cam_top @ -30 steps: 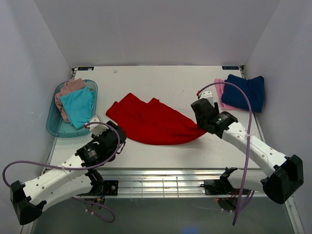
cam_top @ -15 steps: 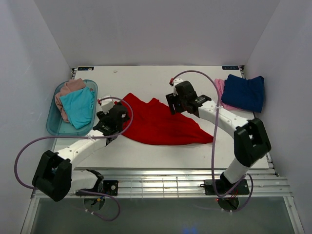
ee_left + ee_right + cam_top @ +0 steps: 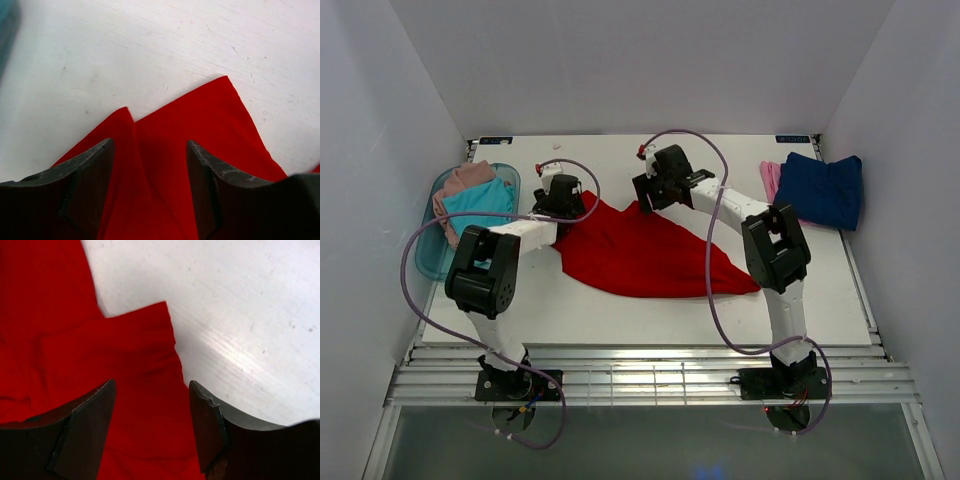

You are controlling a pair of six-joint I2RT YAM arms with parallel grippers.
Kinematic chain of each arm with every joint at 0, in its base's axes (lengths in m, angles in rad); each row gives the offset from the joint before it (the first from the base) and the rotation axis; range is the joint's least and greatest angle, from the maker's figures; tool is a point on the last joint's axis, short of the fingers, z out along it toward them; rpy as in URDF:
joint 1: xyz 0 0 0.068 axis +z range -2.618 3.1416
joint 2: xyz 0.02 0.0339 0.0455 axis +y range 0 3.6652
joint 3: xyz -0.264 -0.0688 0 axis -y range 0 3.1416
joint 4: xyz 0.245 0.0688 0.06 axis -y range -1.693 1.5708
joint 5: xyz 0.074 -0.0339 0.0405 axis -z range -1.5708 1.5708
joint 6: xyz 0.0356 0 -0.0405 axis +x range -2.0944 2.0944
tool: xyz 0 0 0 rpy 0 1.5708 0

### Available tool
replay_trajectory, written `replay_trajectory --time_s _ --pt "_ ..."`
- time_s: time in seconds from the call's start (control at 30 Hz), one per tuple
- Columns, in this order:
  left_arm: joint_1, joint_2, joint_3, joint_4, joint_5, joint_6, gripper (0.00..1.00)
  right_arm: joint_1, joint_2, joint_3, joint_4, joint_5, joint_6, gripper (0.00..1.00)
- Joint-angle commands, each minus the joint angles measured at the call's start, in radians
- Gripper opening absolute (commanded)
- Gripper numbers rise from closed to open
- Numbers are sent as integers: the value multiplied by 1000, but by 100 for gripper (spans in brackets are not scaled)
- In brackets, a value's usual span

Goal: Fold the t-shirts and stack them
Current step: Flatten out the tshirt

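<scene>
The light pink shirt [image 3: 769,182] is mostly hidden under the navy shirt [image 3: 820,190]. In both wrist views the red shirt [image 3: 165,150] runs past the lower edge.

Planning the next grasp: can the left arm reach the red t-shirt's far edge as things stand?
Probably yes: the left tool hangs open right over the red t-shirt's far corners, with nothing in between.

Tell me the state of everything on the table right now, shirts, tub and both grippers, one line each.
Bright red cloth t-shirt: unfolded, rumpled on the table.
Navy blue t-shirt: folded, lying on the light pink one.
Light pink t-shirt: under the navy one, only an edge showing.
Turquoise t-shirt: bunched in the tub.
Dusty pink-beige t-shirt: bunched in the tub.
Translucent teal plastic tub: holding two shirts.
Left gripper: open over red cloth.
Right gripper: open over red cloth.
</scene>
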Motion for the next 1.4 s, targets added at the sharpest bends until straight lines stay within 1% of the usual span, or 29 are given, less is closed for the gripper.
replay_trajectory --time_s 0.0,0.2,0.3,0.4,0.57,0.7,0.83,0.9,0.93,1.0,1.03,1.1,1.13,1.17,1.2,1.27,1.37 --pt "4 58 93 -10 21 25 69 -28 32 120 -25 -61 -14 66" --pt "7 107 171 -73 -22 17 65 -54 83 158 -52 -105 -14 66" --pt "6 103 182 -92 -57 12 64 -67 112 174 -55 -159 -4 66" --pt "7 92 191 -154 -77 12 64 -71 146 191 -60 -216 7 66" --pt "14 86 182 -176 -76 6 64 -70 195 224 -69 -266 24 65" --pt "26 103 177 -193 -66 -11 63 -71 241 260 -80 -286 26 63" --pt "37 107 170 -179 -46 -18 64 -70 256 275 -78 -288 23 55" --pt "41 123 182 -182 -40 -20 63 -71 267 284 -80 -288 21 54" --pt "43 126 187 -185 -40 -21 63 -70 270 289 -83 -286 21 49" --pt "47 141 197 -185 -27 -23 63 -71 282 303 -92 -286 18 44" --pt "49 147 200 -181 -23 -24 63 -71 286 306 -95 -286 16 38" --pt "53 169 217 -178 -16 -24 62 -70 292 312 -101 -279 10 33" --pt "55 175 223 -176 -11 -23 61 -71 293 312 -103 -279 9 29" --pt "57 184 229 -175 -8 -21 60 -71 293 312 -101 -276 7 27" --pt "57 199 245 -175 -5 -20 57 -70 293 312 -104 -274 4 23" --pt "61 219 262 -182 1 -20 55 -70 290 310 -106 -272 3 20" --pt "61 238 283 -201 0 -24 49 -70 284 309 -112 -268 -2 18"
